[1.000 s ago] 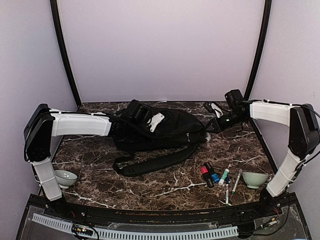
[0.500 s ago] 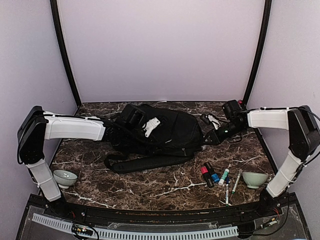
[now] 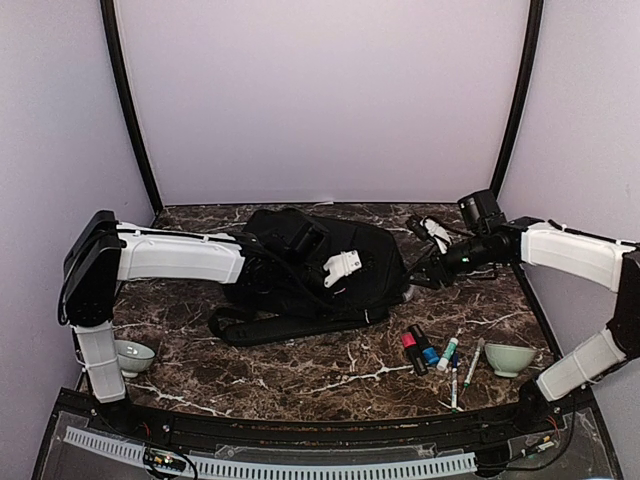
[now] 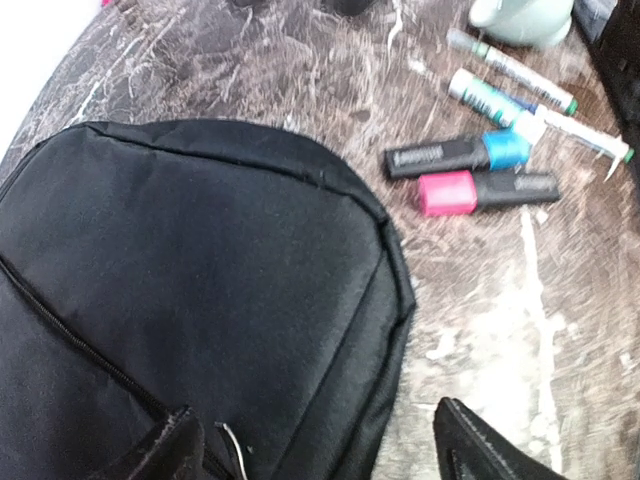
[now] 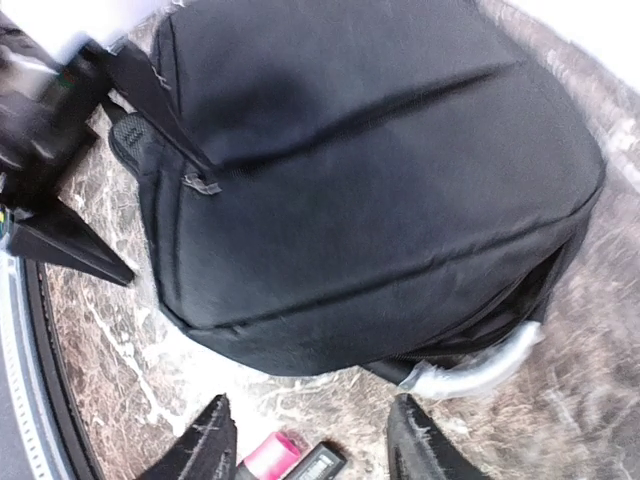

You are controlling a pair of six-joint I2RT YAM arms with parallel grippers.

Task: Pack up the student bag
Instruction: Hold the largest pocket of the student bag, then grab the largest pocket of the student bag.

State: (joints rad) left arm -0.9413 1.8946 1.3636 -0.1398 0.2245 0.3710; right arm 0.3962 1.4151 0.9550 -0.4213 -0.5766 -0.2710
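The student bag (image 3: 290, 275), a large black backpack, lies flat in the middle of the table, with a shoulder strap (image 3: 290, 327) trailing toward the front. My left gripper (image 3: 345, 268) hovers over its right half, open and holding nothing. From the left wrist, the bag (image 4: 200, 290) fills about the left half of the view and the left gripper (image 4: 320, 450) straddles its edge. My right gripper (image 3: 425, 275) is just off the bag's right end, also open and empty. From the right wrist, the bag (image 5: 370, 170) and its grey handle loop (image 5: 475, 372) lie beyond the right gripper (image 5: 310, 450).
Several markers (image 3: 440, 352) lie at the front right, among them a pink highlighter (image 4: 480, 190) and a blue-capped one (image 4: 455, 155). A pale green bowl (image 3: 510, 358) sits beside them and another bowl (image 3: 130, 355) at the front left. Walls enclose the table's back and sides.
Both grippers have opened and let go of the bag, which has settled flat. The left gripper has moved right over it. The right gripper has drawn back off its right end.
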